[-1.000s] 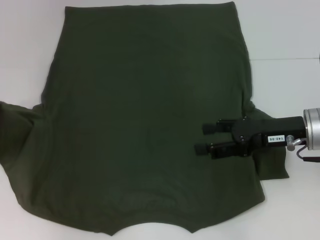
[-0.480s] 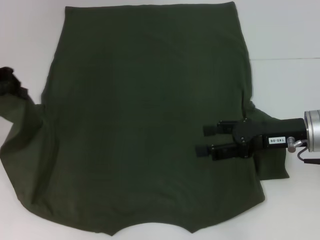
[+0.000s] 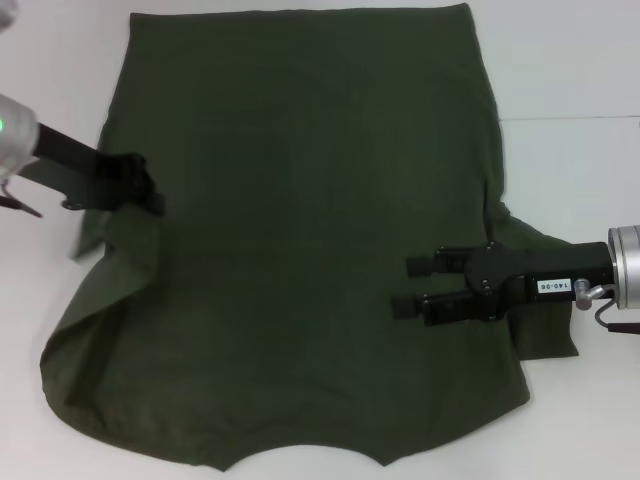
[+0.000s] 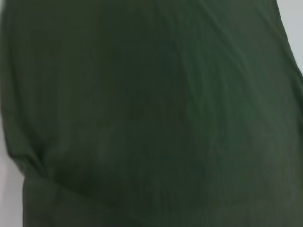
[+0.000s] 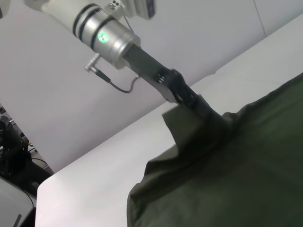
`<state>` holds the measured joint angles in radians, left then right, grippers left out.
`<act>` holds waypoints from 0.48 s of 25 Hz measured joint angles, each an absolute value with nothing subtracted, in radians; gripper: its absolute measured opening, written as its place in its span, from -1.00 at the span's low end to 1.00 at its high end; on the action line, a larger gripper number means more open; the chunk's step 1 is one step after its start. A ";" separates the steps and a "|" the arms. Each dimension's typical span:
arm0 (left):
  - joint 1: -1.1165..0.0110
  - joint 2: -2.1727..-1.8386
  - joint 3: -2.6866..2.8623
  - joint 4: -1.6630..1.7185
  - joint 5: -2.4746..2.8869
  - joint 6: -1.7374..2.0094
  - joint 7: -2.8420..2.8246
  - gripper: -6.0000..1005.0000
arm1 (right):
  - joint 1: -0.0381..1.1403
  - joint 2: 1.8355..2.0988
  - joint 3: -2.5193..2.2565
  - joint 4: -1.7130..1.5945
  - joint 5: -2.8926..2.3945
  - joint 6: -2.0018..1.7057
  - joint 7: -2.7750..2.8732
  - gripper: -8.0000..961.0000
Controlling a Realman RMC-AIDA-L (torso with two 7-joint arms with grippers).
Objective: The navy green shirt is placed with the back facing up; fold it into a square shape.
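The left gripper (image 3: 140,188) reaches in from the left edge of the desk (image 3: 570,60), its arm slanting down toward the cloth, and its fingers are closed on the left sleeve of the navy green shirt (image 3: 300,230), which is lifted and carried inward over the body of the garment — the fabric below it hangs in a loose fold toward the near-left corner. In the right wrist view the same gripper (image 5: 203,109) shows with the cloth bunched and raised around its tip.

The right gripper (image 3: 412,285) comes in level from the right edge, arm stretched straight across the right sleeve, its two fingers parted and hovering over the shirt's right side, gripping nothing.

The shirt lies spread plain side up over most of the white desk, hem toward the far edge and collar at the near edge. The left wrist view is filled with dark green cloth (image 4: 151,113) — only slivers of the desk show at its edges.
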<state>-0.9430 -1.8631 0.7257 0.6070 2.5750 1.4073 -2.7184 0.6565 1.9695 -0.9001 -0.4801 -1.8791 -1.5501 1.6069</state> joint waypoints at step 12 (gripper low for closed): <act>-0.992 -1.969 0.759 0.503 2.591 1.170 -2.754 -0.53 | 0.656 1.969 -0.900 -0.474 -1.879 -1.551 1.608 0.90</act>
<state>-0.9917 -1.9692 0.7594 0.5030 2.5914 1.1698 -2.7545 0.6561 1.9694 -0.8996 -0.4739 -1.8791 -1.5509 1.6077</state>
